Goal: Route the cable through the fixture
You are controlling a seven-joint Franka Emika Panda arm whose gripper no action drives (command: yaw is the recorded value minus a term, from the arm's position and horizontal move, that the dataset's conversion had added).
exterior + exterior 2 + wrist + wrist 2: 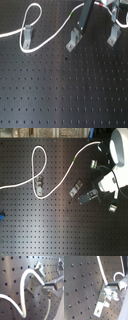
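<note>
The white cable [32, 165] comes in from the second exterior view's left, makes a tall loop, passes the left metal clip [39, 185] and rises toward the arm [117, 153]. In both wrist views it runs up to my fingertips. My gripper [44, 285] looks shut on the cable [22, 288] close beside a clip [32, 283]; it also shows in the second wrist view [107, 285]. In the first exterior view the cable [10, 34] loops at the left clip [27, 35]. The middle clip [73, 40] and right clip [114, 35] hold no cable.
The black perforated board [60, 90] fills the scene. A dark part of the arm's head [84, 20] reaches down beside the middle clip [75, 189]. A small blue object [1, 218] lies at the second exterior view's left edge.
</note>
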